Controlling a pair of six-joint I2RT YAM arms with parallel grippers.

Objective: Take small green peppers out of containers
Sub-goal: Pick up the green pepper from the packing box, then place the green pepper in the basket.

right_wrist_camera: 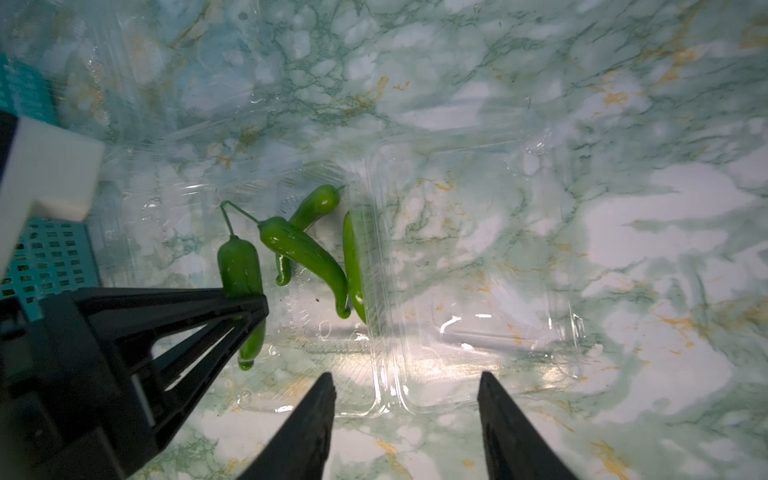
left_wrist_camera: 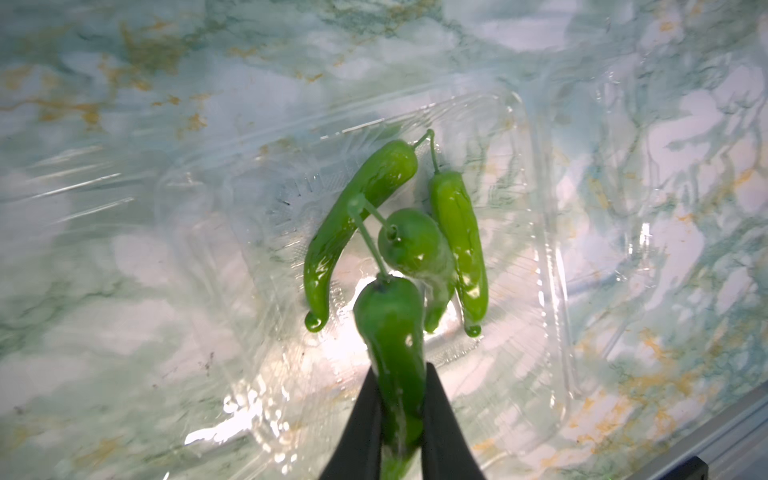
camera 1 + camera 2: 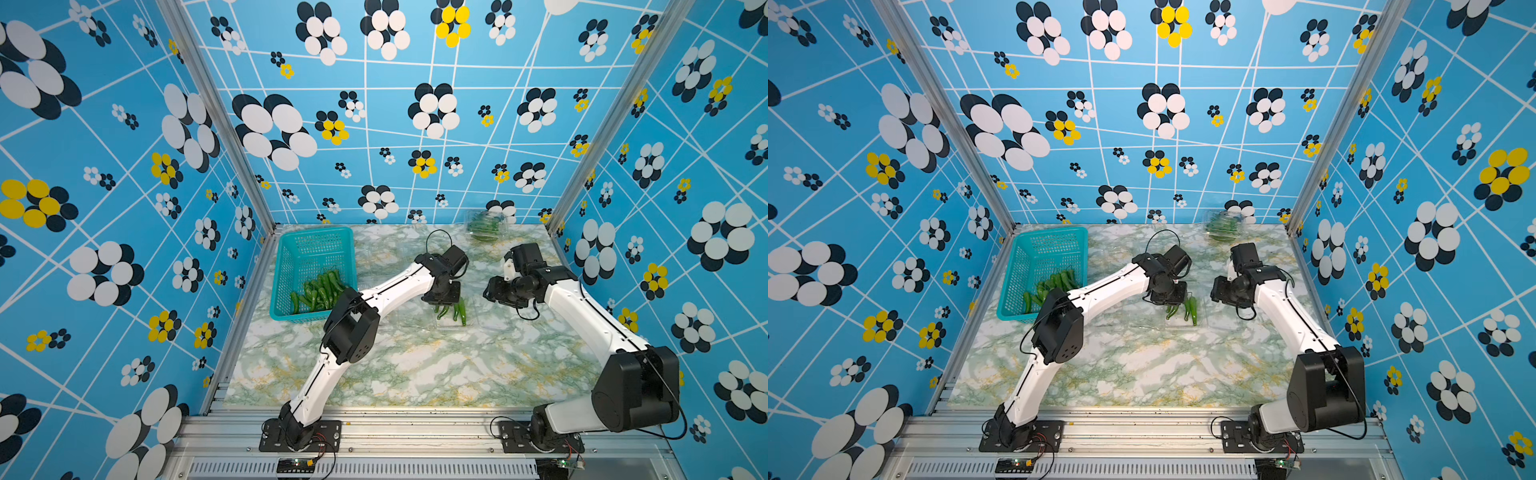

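Clear plastic, crinkled and glaring, is what I see under both wrists: the open container (image 2: 552,249) lies flat on the marble table (image 3: 415,365) in the middle, between the two arms. My left gripper (image 2: 401,374) is closed tight on the held pepper (image 2: 388,328), fingers pinching its lower body, stem end pointing away. Its thin stem joins that of a second pepper. The loose peppers (image 2: 457,232), three of them, lie in the container's tray just beyond. My right gripper (image 1: 406,376) hangs over the container's lid half with its fingers spread about halfway, gripping nothing. A closed container (image 3: 484,226) with peppers inside stands at the far edge. The teal basket (image 3: 309,249) at far left holds a heap of basket peppers (image 3: 320,289).
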